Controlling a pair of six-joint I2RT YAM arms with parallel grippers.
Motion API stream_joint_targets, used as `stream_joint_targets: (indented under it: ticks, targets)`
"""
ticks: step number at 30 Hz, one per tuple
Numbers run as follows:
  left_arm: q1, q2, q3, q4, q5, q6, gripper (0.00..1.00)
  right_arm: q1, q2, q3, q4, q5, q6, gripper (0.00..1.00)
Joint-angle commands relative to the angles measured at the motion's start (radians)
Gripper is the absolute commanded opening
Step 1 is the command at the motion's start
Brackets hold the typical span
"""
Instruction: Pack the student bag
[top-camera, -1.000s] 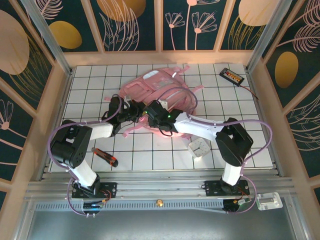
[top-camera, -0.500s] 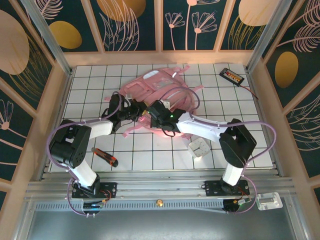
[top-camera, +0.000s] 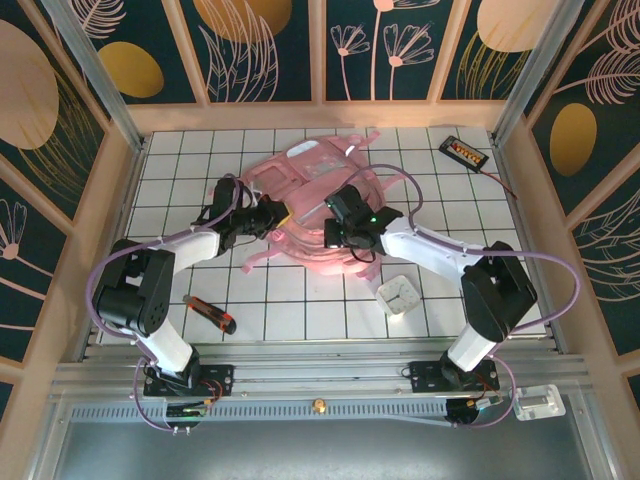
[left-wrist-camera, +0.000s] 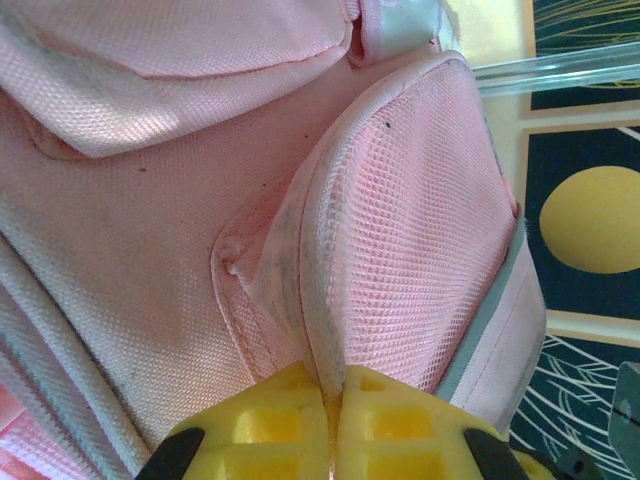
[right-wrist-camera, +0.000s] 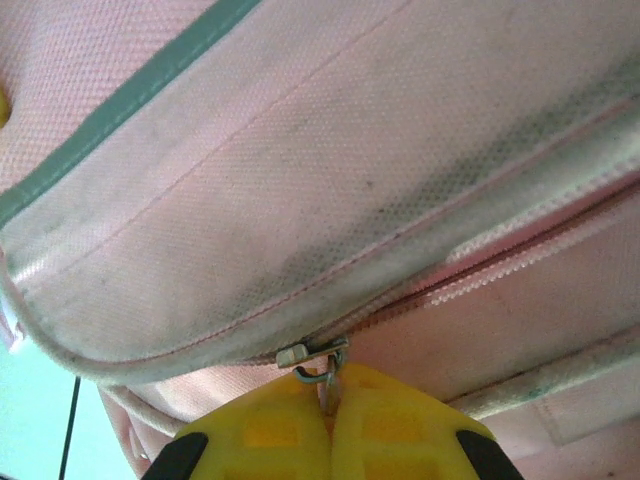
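Note:
The student bag (top-camera: 305, 185), a big pink fabric backpack, lies at the back middle of the table. My left gripper (top-camera: 268, 218) is at its left side, and in the left wrist view its yellow fingers are shut (left-wrist-camera: 338, 378) on the edge of the pink mesh side pocket (left-wrist-camera: 410, 230). My right gripper (top-camera: 338, 228) is at the bag's near right side. In the right wrist view it is shut (right-wrist-camera: 330, 385) on the metal pull of the zipper slider (right-wrist-camera: 310, 352), under a grey-trimmed flap (right-wrist-camera: 300, 180). The zipper (right-wrist-camera: 500, 265) runs off to the right.
A red and black tool (top-camera: 210, 313) lies on the tiles at the near left. A small white box (top-camera: 399, 294) sits near the right arm's elbow. A black device with a cable (top-camera: 464, 152) rests at the back right corner. Wooden walls enclose the table.
My right gripper has shut on the zipper pull and moved right along the bag. My left gripper, still shut, has shifted slightly to the left with the pocket edge.

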Motion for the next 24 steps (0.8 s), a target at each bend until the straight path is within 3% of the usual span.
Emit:
stream_joint_targets:
  ticks: [1,8,9,11,13,16,19,24]
  targets:
    - [0.050,0.000,0.058,-0.078,-0.050,0.107,0.00,-0.024,-0.029,-0.017,-0.005,-0.054,-0.111,0.00]
    - [0.106,0.082,0.225,-0.209,-0.044,0.208,0.00,0.099,0.066,0.046,0.060,-0.190,-0.081,0.00]
    - [0.112,0.092,0.249,-0.232,-0.041,0.216,0.04,0.115,0.088,0.065,0.071,-0.209,-0.066,0.00]
    - [0.126,0.094,0.271,-0.260,-0.028,0.215,0.30,0.135,0.137,0.112,0.091,-0.234,-0.033,0.00]
    - [0.135,0.059,0.248,-0.261,-0.032,0.214,0.49,0.146,0.166,0.151,0.092,-0.235,-0.013,0.00]
    - [0.148,-0.035,0.165,-0.245,-0.026,0.197,0.65,0.149,0.177,0.181,0.093,-0.242,-0.010,0.00]
    - [0.148,-0.136,0.036,-0.156,-0.001,0.113,0.72,0.147,0.173,0.188,0.082,-0.244,-0.028,0.00]
    - [0.143,-0.246,-0.158,0.061,0.049,-0.084,0.70,0.140,0.164,0.177,0.076,-0.250,-0.051,0.00]
